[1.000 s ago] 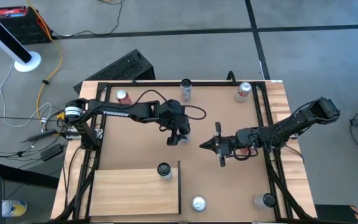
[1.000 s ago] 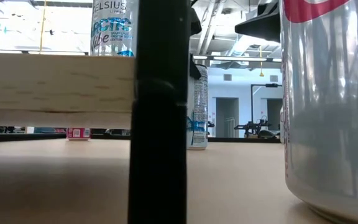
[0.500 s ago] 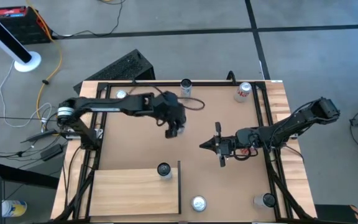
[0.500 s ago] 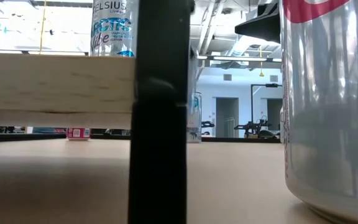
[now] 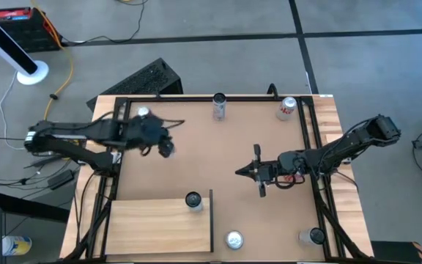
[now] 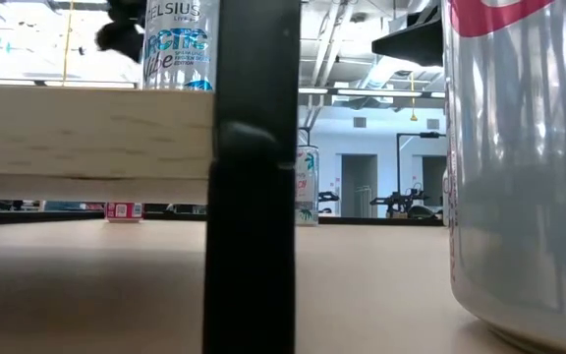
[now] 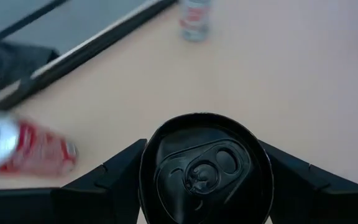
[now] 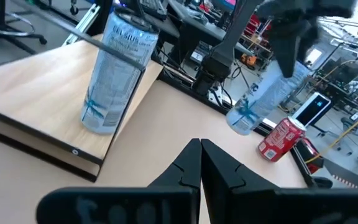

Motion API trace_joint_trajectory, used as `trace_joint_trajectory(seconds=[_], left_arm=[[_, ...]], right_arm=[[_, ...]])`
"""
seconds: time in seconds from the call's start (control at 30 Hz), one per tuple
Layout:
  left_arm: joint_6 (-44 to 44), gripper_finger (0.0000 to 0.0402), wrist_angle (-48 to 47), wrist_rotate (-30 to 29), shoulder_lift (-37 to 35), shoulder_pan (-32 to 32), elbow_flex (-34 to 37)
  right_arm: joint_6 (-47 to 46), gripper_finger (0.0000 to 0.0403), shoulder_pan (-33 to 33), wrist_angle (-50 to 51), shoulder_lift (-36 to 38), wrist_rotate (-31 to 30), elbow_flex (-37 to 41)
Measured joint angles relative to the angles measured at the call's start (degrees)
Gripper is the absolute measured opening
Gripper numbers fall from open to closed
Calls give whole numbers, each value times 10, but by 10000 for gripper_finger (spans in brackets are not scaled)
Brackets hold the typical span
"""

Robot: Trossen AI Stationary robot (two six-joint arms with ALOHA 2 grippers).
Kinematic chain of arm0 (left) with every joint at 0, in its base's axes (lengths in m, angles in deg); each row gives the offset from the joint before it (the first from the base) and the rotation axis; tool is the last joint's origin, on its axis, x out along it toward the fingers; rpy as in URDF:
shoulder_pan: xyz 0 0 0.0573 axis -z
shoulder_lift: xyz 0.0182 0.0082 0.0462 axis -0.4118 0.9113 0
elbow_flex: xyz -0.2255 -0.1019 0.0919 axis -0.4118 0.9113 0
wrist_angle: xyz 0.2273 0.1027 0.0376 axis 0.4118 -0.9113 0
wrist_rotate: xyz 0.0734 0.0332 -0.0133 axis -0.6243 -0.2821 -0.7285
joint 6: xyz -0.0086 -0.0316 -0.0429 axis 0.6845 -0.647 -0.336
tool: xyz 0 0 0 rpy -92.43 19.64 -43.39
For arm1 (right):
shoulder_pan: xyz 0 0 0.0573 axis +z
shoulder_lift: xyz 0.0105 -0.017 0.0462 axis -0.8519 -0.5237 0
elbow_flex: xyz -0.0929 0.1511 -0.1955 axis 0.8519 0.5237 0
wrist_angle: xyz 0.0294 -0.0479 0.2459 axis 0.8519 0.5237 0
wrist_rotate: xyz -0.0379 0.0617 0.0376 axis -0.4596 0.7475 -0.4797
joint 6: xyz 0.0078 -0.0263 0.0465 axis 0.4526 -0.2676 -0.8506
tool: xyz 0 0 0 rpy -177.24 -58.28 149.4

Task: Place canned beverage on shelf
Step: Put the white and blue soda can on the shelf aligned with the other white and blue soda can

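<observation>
A: Can (image 7: pixel 205 168) first: where is it?
B: In the left gripper (image 5: pixel 165 149), over the table (image 5: pixel 269 139) towards its rear left. The left wrist view looks down on its lid, with a dark finger pressed to each side, so the jaws are clamped on it.
A: How does it hang?
B: Long axis well off upright, lid up, going by the right wrist view. It appears clear of the tabletop, though that is hard to judge.
A: And the shelf (image 5: pixel 145 227)?
B: At the table's front left, well apart from the held can. From the gripper it lies towards the front edge and slightly towards the middle.
A: Anything on it?
B: A Celsius can (image 5: pixel 193 200) stands at the shelf's rear edge, just beside the rail (image 5: pixel 211 220). The bare board left of it looks the safer spot.
A: The other arm?
B: The right gripper (image 5: pixel 239 171) waits mid-table, fingers pinched together on nothing. It is about as near the shelf, but the left arm has the can, so the carry is probably its job
</observation>
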Motion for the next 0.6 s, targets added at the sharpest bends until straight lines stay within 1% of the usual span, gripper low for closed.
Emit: trace_joint_trajectory(seconds=[0.07, 0.13, 0.27, 0.37, 0.6], left_arm=[[-64, 239, -1, -45, -22, 27, 39], [-124, 239, -4, -74, -31, 51, 79], [-216, 239, 0, -83, -25, 83, 139], [-230, 239, -3, -91, -8, 89, 157], [-231, 239, 5, -93, 9, 91, 159]], right_arm=[[-7, 31, 0, -8, 0, 0, 0], [-10, 31, 0, -15, 0, 0, 0], [-10, 31, 0, -28, 0, 0, 0], [-10, 31, 0, -28, 0, 1, 0], [-8, 31, -1, -26, 0, 1, 0]])
